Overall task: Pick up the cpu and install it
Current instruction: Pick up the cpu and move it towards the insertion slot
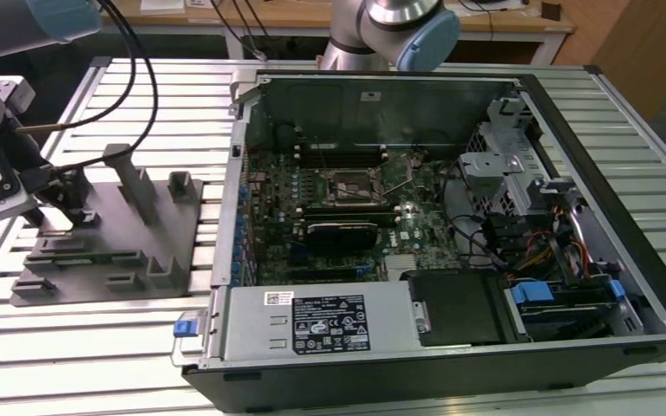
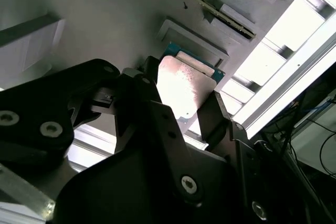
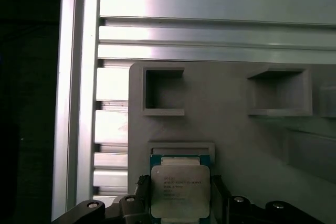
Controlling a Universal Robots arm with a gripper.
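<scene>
Where grey post-studded plastic tray (image 1: 107, 221) sits on slatted aluminium tabletop (image 1: 79, 347), black fingers (image 2: 210, 119) clamp silvery square cpu (image 3: 180, 190), open computer case (image 1: 449, 383) just beside.

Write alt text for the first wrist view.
A silvery square cpu is gripped in the claw over a grey tray. Two square pockets sit in the tray, which rests on a slatted metal table.

Grey tray (image 1: 111, 221) with upright posts on a slatted metal table (image 1: 90, 368), just beside an open computer case (image 1: 368, 108).
</scene>
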